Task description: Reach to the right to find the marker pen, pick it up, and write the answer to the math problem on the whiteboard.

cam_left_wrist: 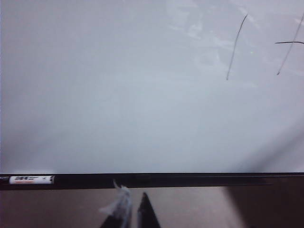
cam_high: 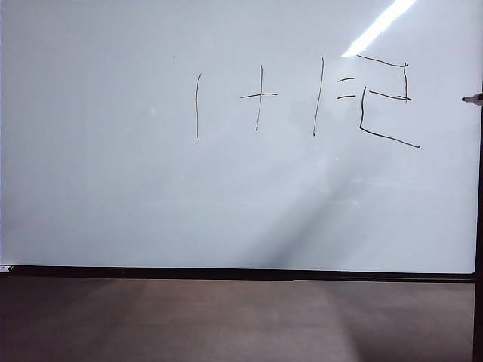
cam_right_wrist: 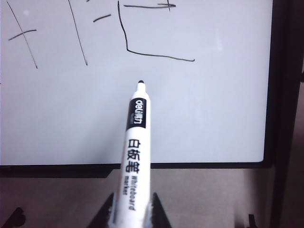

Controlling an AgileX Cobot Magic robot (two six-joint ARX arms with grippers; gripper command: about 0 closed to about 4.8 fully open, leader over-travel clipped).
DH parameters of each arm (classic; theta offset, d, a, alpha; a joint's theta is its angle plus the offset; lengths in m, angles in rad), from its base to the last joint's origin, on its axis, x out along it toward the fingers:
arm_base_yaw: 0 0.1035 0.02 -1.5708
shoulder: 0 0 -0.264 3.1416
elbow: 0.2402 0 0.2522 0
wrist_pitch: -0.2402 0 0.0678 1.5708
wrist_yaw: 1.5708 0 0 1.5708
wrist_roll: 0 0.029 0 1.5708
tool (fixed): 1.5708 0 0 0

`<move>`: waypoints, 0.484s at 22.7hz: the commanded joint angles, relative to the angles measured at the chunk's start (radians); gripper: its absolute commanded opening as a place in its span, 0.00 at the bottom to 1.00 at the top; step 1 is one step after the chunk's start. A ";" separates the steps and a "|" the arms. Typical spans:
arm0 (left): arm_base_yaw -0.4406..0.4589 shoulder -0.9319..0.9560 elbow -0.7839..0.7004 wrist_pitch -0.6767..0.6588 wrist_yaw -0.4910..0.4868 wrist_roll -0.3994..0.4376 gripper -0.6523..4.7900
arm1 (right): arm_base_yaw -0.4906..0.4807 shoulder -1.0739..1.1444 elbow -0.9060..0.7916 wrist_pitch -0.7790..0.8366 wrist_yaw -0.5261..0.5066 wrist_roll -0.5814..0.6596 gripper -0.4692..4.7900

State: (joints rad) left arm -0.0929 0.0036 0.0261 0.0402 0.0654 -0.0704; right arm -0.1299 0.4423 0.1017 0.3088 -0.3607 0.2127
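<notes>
The whiteboard (cam_high: 151, 204) fills the exterior view. On it stands the math problem (cam_high: 260, 96), one plus one equals, with the answer (cam_high: 385, 102), a boxy two, to its right. My right gripper (cam_right_wrist: 135, 197) is shut on the marker pen (cam_right_wrist: 135, 156). The pen's white barrel points at the board and its dark tip sits below the answer (cam_right_wrist: 142, 33). In the exterior view only the marker pen's tip (cam_high: 473, 99) pokes in at the right edge. My left gripper (cam_left_wrist: 134, 202) hangs shut and empty below the board's lower frame, with the first one (cam_left_wrist: 236, 46) far off.
A thin black frame (cam_high: 241, 274) borders the board, with another white marker pen at its lower left. A brown tabletop (cam_high: 226, 320) lies below it. A whitish scrap clings to one left finger (cam_left_wrist: 122, 199). Light glares on the board's upper right (cam_high: 377, 26).
</notes>
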 commanded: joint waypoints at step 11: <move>0.025 0.000 0.001 0.009 0.002 0.105 0.17 | 0.001 -0.005 0.002 0.008 0.000 0.000 0.07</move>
State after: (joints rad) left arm -0.0700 0.0032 0.0254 0.0269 0.0666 0.0296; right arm -0.1303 0.4397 0.1017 0.3004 -0.3603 0.2131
